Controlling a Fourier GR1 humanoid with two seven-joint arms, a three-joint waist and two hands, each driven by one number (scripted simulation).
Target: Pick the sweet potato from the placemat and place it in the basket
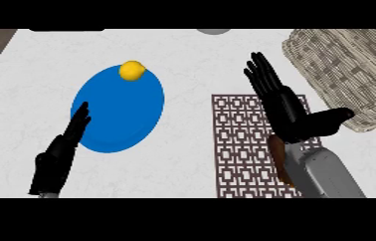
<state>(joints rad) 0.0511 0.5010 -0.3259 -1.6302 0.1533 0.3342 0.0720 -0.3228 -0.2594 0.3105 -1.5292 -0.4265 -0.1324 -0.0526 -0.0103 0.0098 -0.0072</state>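
A brown sweet potato (277,158) lies on the patterned brown placemat (242,145) at the lower right, mostly hidden under my right wrist. My right hand (283,108) hovers over the placemat's right side, open, fingers straight and pointing up-left, thumb spread toward the basket. The woven wicker basket (334,70) stands at the upper right, just right of that hand. My left hand (62,148) rests open at the lower left, fingers up, touching the plate's left edge in the view.
A blue plate (117,110) lies at the centre left with a yellow lemon-like fruit (132,70) on its far rim. A grey round object (213,31) peeks in at the counter's top edge. White counter surrounds everything.
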